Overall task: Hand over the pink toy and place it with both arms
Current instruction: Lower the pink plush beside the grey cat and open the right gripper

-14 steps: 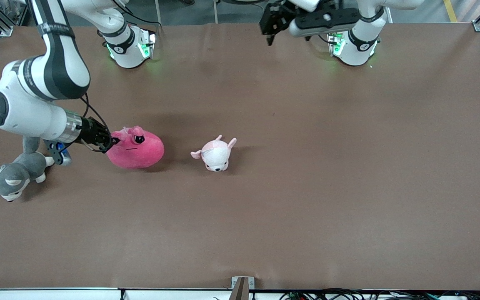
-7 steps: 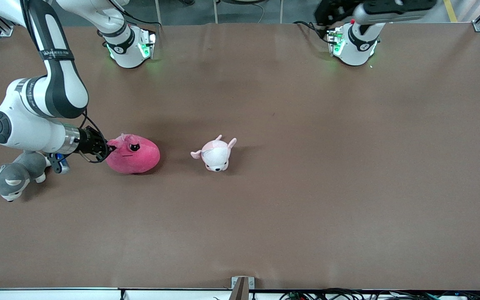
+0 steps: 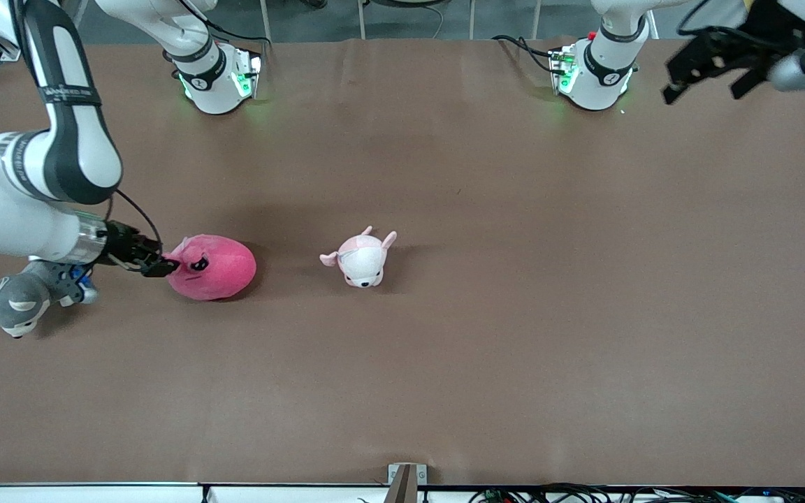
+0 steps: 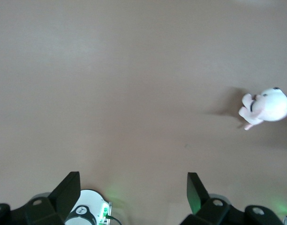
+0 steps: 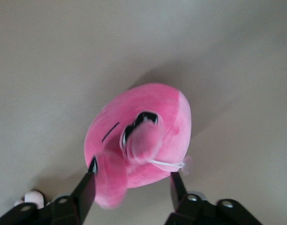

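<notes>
The pink toy [image 3: 210,267] is a round magenta plush with dark droopy eyes, lying on the brown table toward the right arm's end. My right gripper [image 3: 165,265] is well above the table, at the toy's ear. In the right wrist view the right gripper [image 5: 132,171] stands open, its fingers wide apart. The toy [image 5: 139,136] has one edge between them, and a pink flap brushes one finger [image 5: 87,187]. My left gripper [image 3: 701,89] hangs open and empty in the air near the table's corner at the left arm's end. It also shows open in the left wrist view [image 4: 132,177].
A small pale pink-and-white plush [image 3: 362,258] [image 4: 268,107] lies beside the toy, toward the table's middle. A grey-and-white plush dog [image 3: 15,300] lies under the right arm's wrist. The arm bases [image 3: 217,77] [image 3: 595,70] stand along the table edge farthest from the front camera.
My right gripper has opened from its grip on the toy's ear, and the toy has settled lower, shifted toward the right arm's end. The left arm has swung out toward its own end.
</notes>
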